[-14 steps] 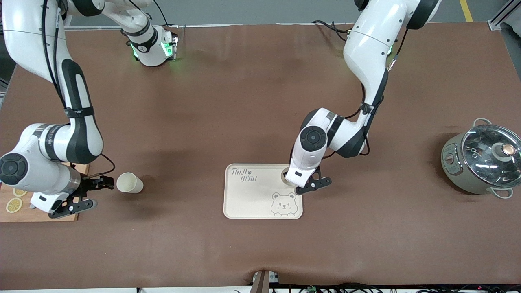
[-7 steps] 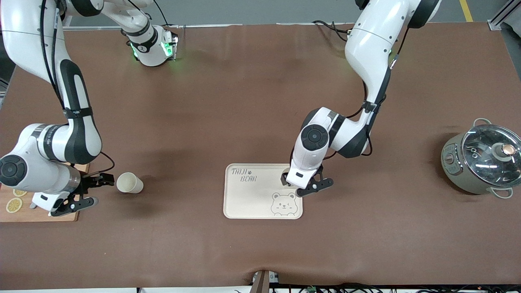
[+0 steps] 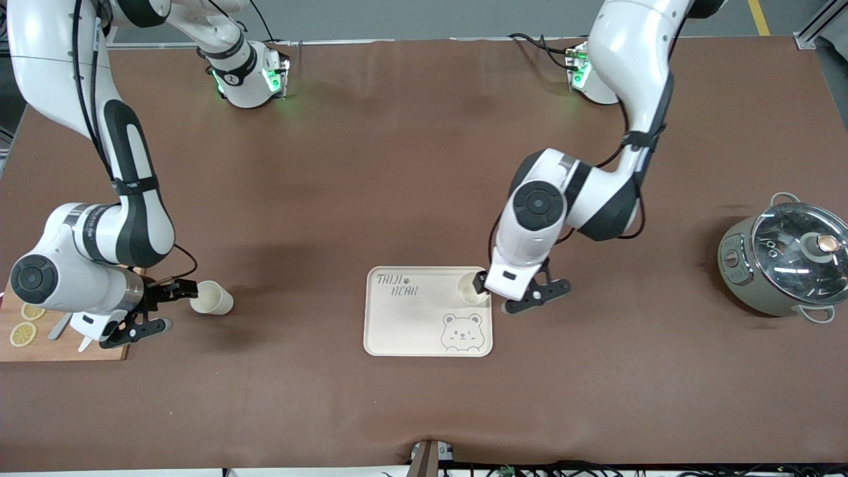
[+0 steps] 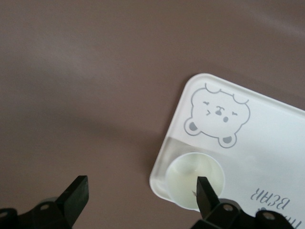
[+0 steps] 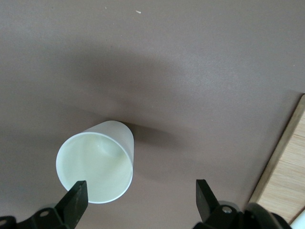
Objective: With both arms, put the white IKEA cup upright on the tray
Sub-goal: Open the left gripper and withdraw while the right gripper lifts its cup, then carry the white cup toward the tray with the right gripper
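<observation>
The cream tray (image 3: 411, 321) with "TAIJI BEAR" lettering lies mid-table. A white cup (image 3: 470, 290) stands upright on the tray's corner toward the left arm's end; it also shows in the left wrist view (image 4: 190, 177) on the tray (image 4: 271, 152). My left gripper (image 3: 509, 291) is open and empty, one finger over that cup's rim, the other over bare table; it shows in its wrist view (image 4: 140, 195). A second white cup (image 3: 212, 297) stands upright on the table. My right gripper (image 3: 162, 308) is open and empty beside it (image 5: 95, 164), one fingertip (image 5: 76, 195) at its rim.
A wooden cutting board (image 3: 40, 331) with lemon slices lies under the right arm's wrist, and its edge shows in the right wrist view (image 5: 286, 167). A grey pot with a glass lid (image 3: 785, 262) stands at the left arm's end of the table.
My left gripper has drawn off the cup on the tray toward the left arm's end, uncovering it. My right gripper has shifted closer to the cup on the table.
</observation>
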`<action>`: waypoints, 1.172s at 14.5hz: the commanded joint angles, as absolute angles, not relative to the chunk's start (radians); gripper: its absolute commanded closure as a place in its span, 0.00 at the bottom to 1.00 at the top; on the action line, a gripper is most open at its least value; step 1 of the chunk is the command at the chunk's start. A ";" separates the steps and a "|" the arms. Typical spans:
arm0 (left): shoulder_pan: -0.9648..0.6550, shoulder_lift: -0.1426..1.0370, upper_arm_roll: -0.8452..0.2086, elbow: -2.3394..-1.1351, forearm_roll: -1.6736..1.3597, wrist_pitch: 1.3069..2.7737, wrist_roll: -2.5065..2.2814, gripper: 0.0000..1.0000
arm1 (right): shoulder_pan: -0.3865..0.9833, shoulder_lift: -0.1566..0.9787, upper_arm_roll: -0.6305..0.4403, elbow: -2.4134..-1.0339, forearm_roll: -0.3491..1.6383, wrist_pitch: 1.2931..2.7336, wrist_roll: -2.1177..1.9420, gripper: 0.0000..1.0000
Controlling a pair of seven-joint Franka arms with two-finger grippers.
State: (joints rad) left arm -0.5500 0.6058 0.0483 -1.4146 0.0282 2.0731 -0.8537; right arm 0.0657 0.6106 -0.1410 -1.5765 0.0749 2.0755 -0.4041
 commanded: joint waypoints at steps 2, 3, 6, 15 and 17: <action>-0.460 0.539 0.044 -1.433 0.048 2.028 -0.732 0.00 | 0.072 0.615 -0.141 -1.615 0.091 2.132 -0.423 0.00; -0.433 0.523 0.044 -1.433 0.045 2.023 -0.676 0.00 | 0.074 0.615 -0.141 -1.617 0.091 2.134 -0.423 0.00; -0.309 0.517 0.041 -1.433 0.046 2.023 -0.502 0.00 | 0.075 0.632 -0.141 -1.618 0.091 2.149 -0.423 0.00; -0.074 0.520 0.038 -1.417 -0.053 2.028 -0.132 0.00 | 0.087 0.658 -0.141 -1.657 0.091 2.230 -0.423 0.00; -0.028 0.497 0.034 -1.413 -0.078 2.022 -0.065 0.00 | 0.086 0.660 -0.141 -1.658 0.091 2.236 -0.423 0.00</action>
